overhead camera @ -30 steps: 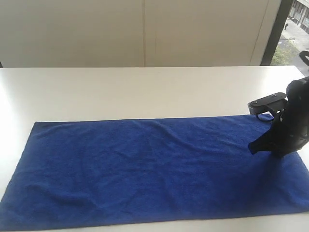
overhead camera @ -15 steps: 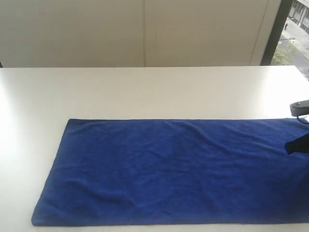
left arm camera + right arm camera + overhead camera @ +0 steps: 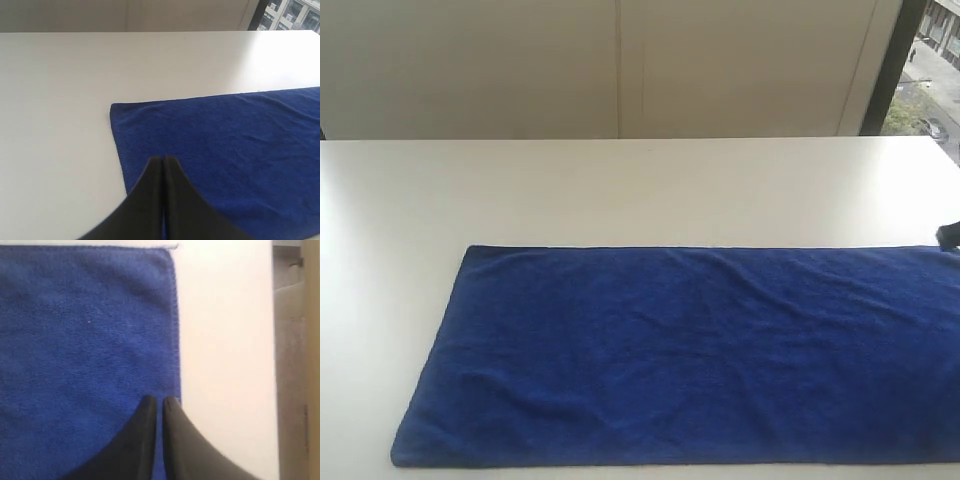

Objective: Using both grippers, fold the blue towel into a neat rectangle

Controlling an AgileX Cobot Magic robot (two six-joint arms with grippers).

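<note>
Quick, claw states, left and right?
Left claw: closed, holding nothing.
Right claw: slightly open over the towel edge, holding nothing.

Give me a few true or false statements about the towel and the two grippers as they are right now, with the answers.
1. The towel lies spread flat on the table, not yet folded. True.
2. The left gripper has its jaws wide open. False: they are pressed together.
3. The right gripper is by one short edge of the towel. True.
4. The right gripper holds a lifted towel corner. False: its jaws stand slightly apart with nothing between them, and the corner in view lies flat.
</note>
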